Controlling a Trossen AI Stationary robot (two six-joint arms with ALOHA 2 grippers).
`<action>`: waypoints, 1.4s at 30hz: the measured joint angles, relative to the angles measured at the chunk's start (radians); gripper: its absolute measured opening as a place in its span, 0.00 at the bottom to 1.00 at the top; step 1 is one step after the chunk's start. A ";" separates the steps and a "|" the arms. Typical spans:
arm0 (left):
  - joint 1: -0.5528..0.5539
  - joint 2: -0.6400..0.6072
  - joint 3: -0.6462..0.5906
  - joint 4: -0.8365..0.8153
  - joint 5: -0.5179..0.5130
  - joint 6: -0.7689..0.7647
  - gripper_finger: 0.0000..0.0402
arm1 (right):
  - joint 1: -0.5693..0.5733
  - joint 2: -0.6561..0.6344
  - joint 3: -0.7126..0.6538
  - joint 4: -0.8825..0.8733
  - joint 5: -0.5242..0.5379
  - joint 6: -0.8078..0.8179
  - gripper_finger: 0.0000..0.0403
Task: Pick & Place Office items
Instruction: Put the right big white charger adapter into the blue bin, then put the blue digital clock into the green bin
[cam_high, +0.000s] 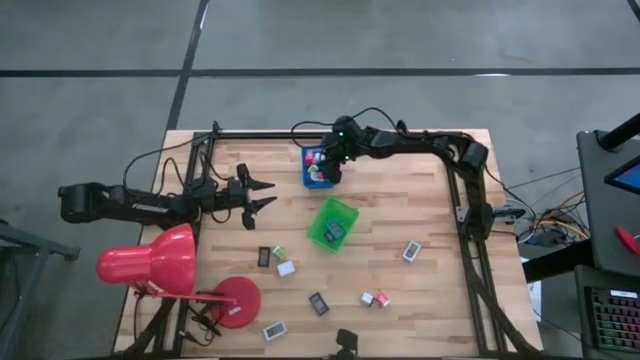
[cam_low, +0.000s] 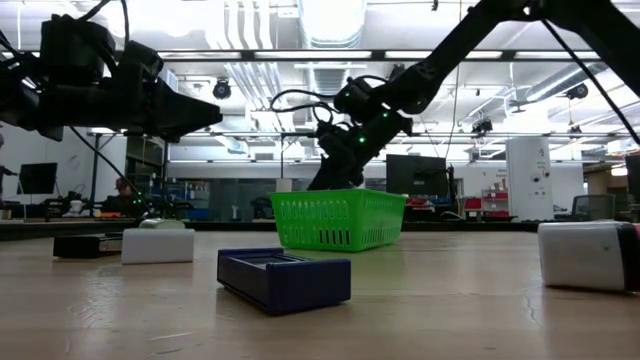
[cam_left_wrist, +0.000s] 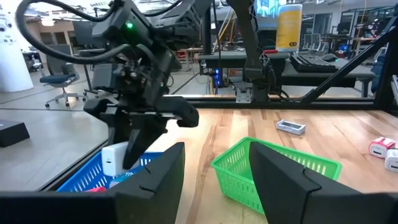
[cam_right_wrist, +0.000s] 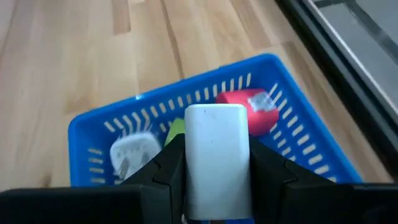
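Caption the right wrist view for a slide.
Right pincer holds a white block above the blue tray.

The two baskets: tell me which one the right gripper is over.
The blue basket at the table's far edge. The right gripper, shut on a white block, hangs above it; the green basket sits nearer mid-table with no gripper over it.

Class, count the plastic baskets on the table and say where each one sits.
2. The blue basket sits at the far side under the right gripper; the green basket sits mid-table, nearer the camera. None seems hidden.
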 joint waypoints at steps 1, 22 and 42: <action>0.000 0.000 0.000 0.000 0.000 0.000 0.46 | 0.000 0.007 0.013 -0.006 0.000 -0.001 0.28; 0.000 0.000 0.000 0.000 0.000 0.008 0.46 | -0.001 0.070 0.089 -0.174 -0.007 -0.017 0.33; 0.000 0.000 0.000 0.000 0.000 0.020 0.46 | 0.027 0.036 0.087 -0.116 0.127 -0.045 0.55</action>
